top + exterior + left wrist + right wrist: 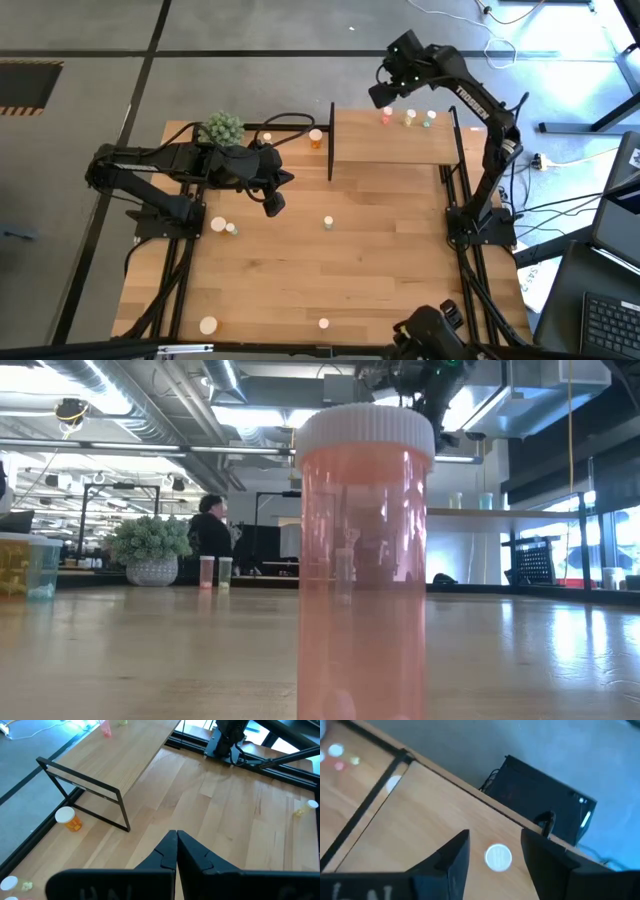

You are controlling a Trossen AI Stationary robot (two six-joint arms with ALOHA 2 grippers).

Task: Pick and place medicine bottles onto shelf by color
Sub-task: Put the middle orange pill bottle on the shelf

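The shelf [390,140] is a light-wood board with black posts at the table's far right. A pink bottle [386,116], a yellowish one [410,119] and a green one [430,117] stand along its far edge. My right gripper [495,835] hangs open above the shelf's far edge. A white-capped bottle [498,857] stands below the gap, clear of both fingers. My left gripper [176,837] waits shut above the table's left middle [275,203], holding nothing. An orange bottle [316,138] sits on the table at the shelf's left end.
Loose bottles are on the table: two near the left arm [224,226], one in the middle [327,222], two near the front edge [208,325], [323,323]. The last one fills the low view [365,560]. A green plant ball [222,128] stands at the far left.
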